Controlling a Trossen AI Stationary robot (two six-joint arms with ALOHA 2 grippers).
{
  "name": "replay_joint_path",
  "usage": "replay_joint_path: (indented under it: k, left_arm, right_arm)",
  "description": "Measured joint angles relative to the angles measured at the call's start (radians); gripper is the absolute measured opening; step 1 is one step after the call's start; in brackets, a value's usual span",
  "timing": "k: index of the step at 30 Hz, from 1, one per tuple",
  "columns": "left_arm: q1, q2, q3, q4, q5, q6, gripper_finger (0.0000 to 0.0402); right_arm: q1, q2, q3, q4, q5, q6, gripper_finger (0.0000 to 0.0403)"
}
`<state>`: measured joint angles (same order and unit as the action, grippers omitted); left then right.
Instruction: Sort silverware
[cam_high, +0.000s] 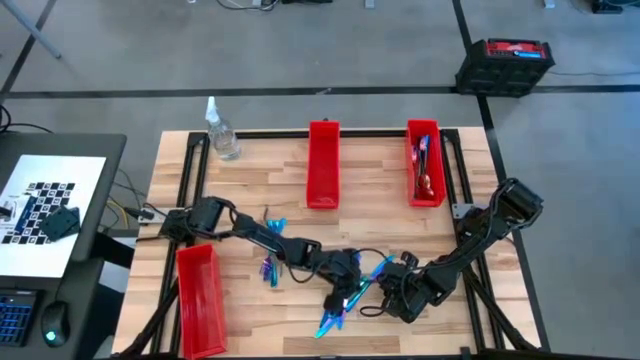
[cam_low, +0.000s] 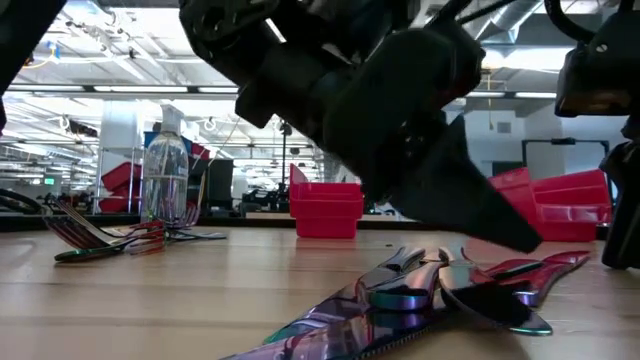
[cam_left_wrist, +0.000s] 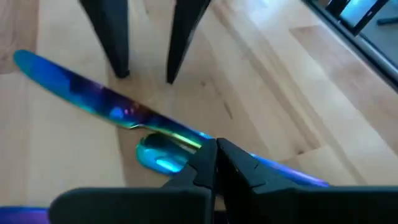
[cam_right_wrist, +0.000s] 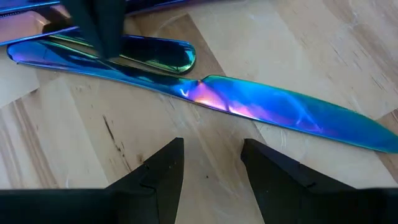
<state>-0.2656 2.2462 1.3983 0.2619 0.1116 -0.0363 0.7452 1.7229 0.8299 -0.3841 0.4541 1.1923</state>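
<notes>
The job was partway done. A few shiny pieces already lay in the far right red bin (cam_high: 412, 160), but the middle red bin (cam_high: 323, 170) and the near left red bin (cam_high: 200, 300) looked empty. More silverware (cam_high: 335, 305) lay in a small pile on the wooden table (cam_high: 250, 180), close to the front edge, with another little bunch (cam_high: 270, 268) a bit to its left. Both arms reached in over the front pile, so the step in hand looked like picking a piece out of it. A long blue and pink knife (cam_right_wrist: 267, 109) lay flat on the wood, and a spoon (cam_left_wrist: 160, 155) lay just beside it, partly under it. The right gripper (cam_right_wrist: 211, 146) hung just above the table next to the knife blade, and its fingers were spread apart with nothing between them. The left gripper (cam_left_wrist: 216, 146) was down at the handle end of the knife and spoon, with its two fingers pressed together and no gap. I could not tell if it pinched a handle or just touched it. Next, I think one gripper had to get its fingers on both sides of one thin piece only, which is hard because the pieces lay flat and crossed each other. Then that piece needed to be lifted and carried to the bin for its kind.
</notes>
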Motion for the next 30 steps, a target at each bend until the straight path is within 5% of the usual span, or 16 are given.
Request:
replay_joint_path:
  k: [30]
  left_arm:
    - [0.018,-0.065,0.008,-0.597,0.005,0.082,0.0]
  right_arm:
    - [-0.002,0.0,0.001,-0.012,-0.007,-0.076,0.0159]
